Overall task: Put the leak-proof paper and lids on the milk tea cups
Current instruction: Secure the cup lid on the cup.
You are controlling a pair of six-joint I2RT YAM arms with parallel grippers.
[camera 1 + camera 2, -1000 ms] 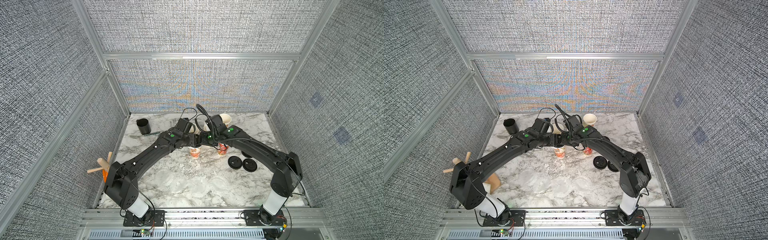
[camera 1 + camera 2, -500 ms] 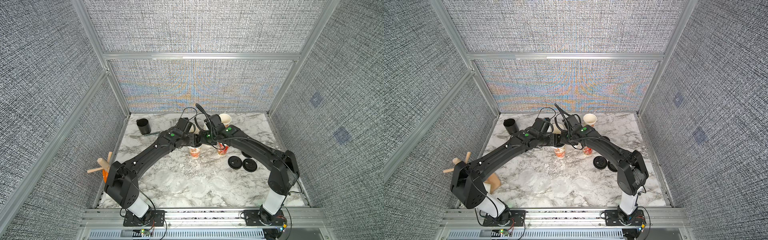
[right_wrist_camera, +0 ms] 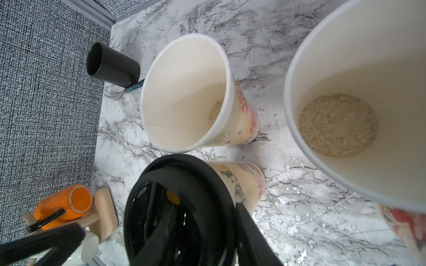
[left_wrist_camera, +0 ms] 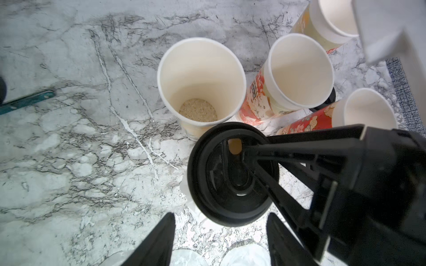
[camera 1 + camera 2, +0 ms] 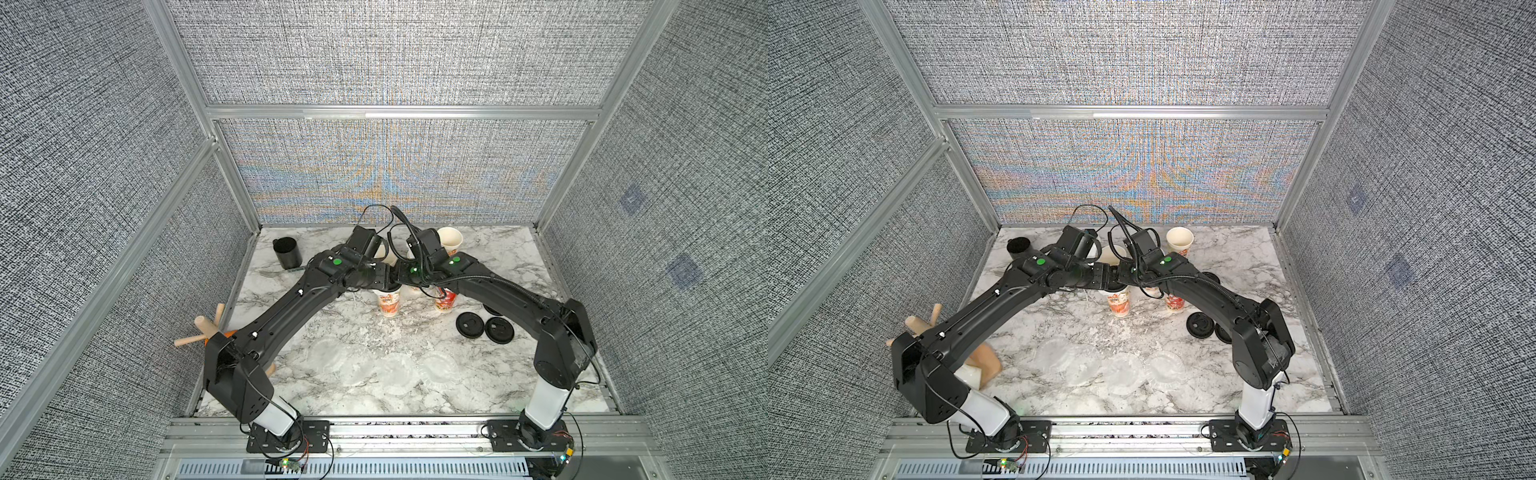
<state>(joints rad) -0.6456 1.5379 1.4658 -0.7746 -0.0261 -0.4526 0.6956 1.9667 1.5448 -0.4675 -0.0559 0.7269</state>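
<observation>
Cups [image 5: 390,301] stand mid-table [image 5: 353,328]; papers [image 5: 397,372] lie before them, lids [image 5: 470,324] right, short cup [image 5: 286,252] back-left.

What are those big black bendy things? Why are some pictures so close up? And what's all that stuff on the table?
Those are two robot arms, the left arm and the right arm. The two wide pictures come from two cameras high above. The two close ones come from small cameras on the arms' wrists. On the marble table stand tall printed paper cups, a black cup, spare black lids and thin see-through paper rounds. One cup already wears a black lid. The right gripper reaches onto that lid; I cannot tell whether it pinches it. The left gripper hovers beside, fingers apart, holding nothing.
</observation>
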